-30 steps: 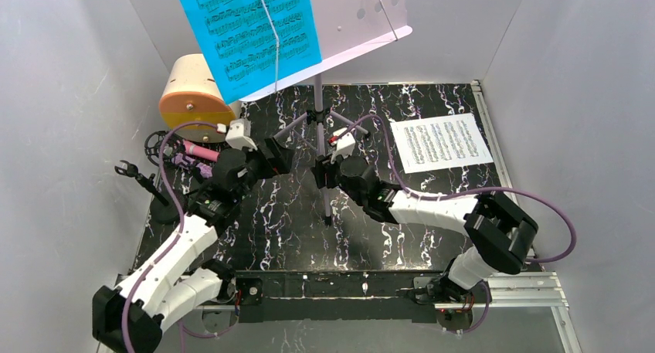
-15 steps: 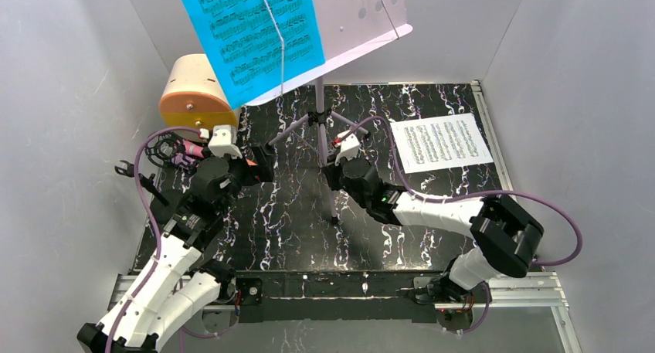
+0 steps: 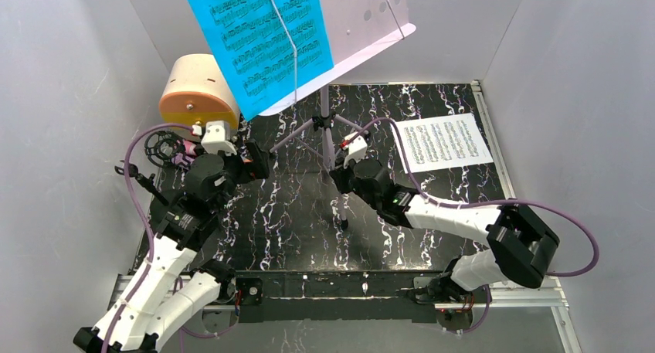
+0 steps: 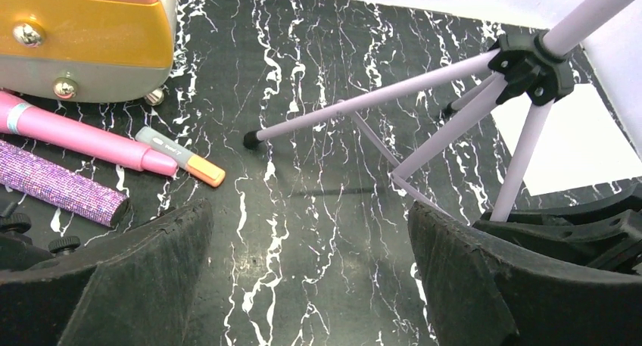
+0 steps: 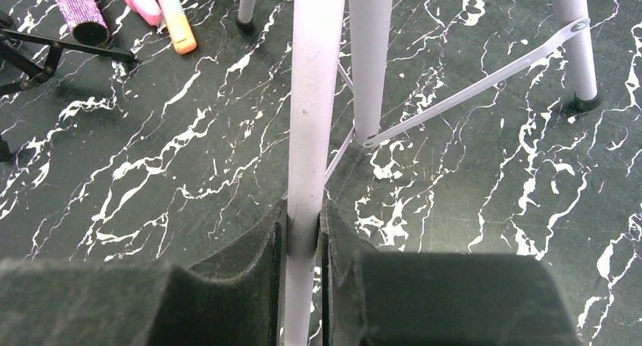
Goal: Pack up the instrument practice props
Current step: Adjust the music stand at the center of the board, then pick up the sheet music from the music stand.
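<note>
The lilac music stand [image 3: 371, 21] carries the blue sheet music [image 3: 263, 36]. Its tripod hub [image 4: 530, 66] shows in the left wrist view. My right gripper [image 3: 338, 175] is shut on one lilac stand leg [image 5: 304, 172], with both pads pressed against the tube. The left gripper [image 4: 310, 240] is open and holds nothing, high over the table to the left of the stand. The pink microphone [image 4: 76, 138] and the glittery purple mic [image 4: 60, 183] lie at the left, with its black ring mount [image 3: 161, 146] beside them. The white sheet music [image 3: 440, 142] lies flat at the right.
A wooden case [image 3: 197, 90] with an orange face stands at the back left. An orange-tipped highlighter [image 4: 182, 157] lies next to the pink microphone. A small black tripod [image 5: 53, 47] stands at the left. Grey walls close in three sides.
My right gripper has shut on the stand leg, and the stand has shifted a little to the right. My left gripper has drawn back to the left, away from the stand, and opened wider.
</note>
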Controlling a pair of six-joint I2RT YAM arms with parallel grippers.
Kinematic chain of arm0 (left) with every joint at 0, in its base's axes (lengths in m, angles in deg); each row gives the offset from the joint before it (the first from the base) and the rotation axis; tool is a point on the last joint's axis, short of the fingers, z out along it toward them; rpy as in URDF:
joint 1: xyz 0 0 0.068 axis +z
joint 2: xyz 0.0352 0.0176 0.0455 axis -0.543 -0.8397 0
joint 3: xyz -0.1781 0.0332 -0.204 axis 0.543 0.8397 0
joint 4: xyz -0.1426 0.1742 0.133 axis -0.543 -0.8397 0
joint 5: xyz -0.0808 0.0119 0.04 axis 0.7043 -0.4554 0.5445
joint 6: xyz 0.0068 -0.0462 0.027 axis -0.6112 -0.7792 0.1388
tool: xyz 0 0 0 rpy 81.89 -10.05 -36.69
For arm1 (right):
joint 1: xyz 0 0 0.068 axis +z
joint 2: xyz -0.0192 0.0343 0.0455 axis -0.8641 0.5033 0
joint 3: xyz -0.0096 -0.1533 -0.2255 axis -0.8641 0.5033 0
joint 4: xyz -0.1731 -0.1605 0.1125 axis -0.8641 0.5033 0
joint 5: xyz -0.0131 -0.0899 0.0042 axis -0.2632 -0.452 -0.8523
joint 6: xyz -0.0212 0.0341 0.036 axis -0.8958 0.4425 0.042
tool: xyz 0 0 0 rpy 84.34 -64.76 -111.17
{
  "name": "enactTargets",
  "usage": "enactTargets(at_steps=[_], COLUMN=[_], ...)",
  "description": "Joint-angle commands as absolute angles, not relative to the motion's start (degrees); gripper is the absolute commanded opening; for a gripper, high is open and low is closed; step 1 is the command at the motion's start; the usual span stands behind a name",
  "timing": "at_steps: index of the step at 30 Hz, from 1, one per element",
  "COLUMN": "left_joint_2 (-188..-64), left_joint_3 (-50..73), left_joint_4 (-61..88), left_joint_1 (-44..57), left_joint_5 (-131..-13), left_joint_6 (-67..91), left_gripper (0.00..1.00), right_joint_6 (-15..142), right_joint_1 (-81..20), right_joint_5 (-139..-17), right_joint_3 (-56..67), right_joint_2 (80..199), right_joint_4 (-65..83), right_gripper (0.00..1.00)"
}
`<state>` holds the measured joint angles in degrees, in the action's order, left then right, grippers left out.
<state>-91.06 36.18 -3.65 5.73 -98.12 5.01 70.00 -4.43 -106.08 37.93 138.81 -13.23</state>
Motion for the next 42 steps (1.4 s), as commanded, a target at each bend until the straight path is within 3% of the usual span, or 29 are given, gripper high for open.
enactTargets(at_steps=[1, 7, 14, 22, 30, 42], left_joint_2=[-91.15, -89.66, -88.06, -90.07, -95.35, -102.44], left_joint_3=[31.70, 25.76, 16.05, 2.86, -6.56, -10.79], left_joint_4=[-6.45, -10.02, -13.90, -17.57, -16.47, -9.09], left_joint_1=[5.99, 5.99, 5.99, 5.99, 5.99, 5.99], left_joint_5=[-101.01, -104.27, -100.84, -93.32, -82.21, -72.30], left_joint_6=[3.53, 1.59, 1.80, 1.18, -1.65, -6.30], left_gripper=[0.98, 0.98, 0.98, 0.98, 0.94, 0.82], right_joint_6=[66.49, 66.39, 68.41, 68.76, 68.23, 67.49], right_joint_1=[-5.51, -5.55, -5.58, -5.55, -5.56, -5.59], right_joint_5=[-104.50, -101.90, -97.11, -89.63, -77.97, -73.13], right_joint_3=[38.25, 34.64, 29.20, 14.96, -3.54, -19.91], right_joint_2=[135.13, 130.67, 123.37, 118.91, 123.02, 133.42], right_joint_4=[-11.23, -5.38, 2.18, 14.63, 23.16, 19.01], right_gripper=[0.25, 0.56, 0.73, 0.72, 0.72, 0.66])
